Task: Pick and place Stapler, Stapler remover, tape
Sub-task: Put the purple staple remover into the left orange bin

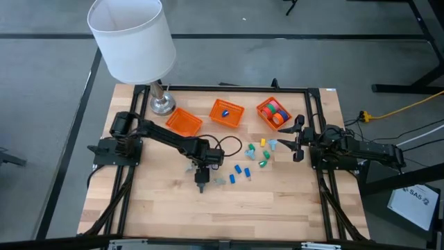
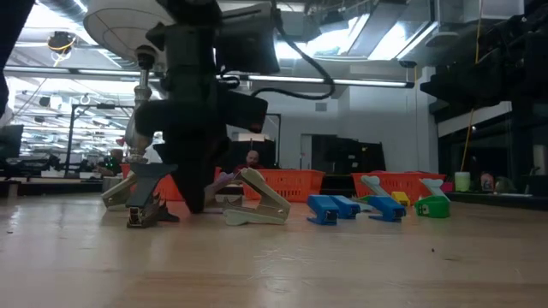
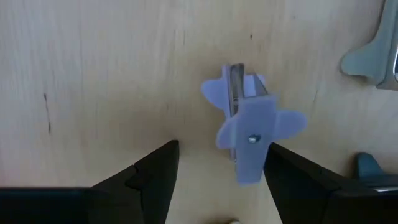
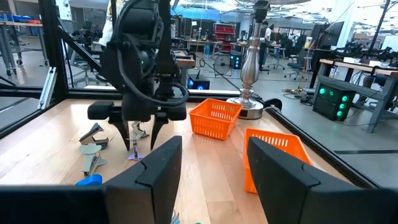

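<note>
Altogether three orange baskets, one lamp

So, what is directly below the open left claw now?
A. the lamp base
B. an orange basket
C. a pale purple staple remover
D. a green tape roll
C: in the left wrist view the pale purple staple remover lies on the wood between the fingers of the left claw, untouched.

both arms were matte black and blocky, the left arm trailing a looping black cable at frame centre; the right arm showed wedge-shaped black jaws.
</note>
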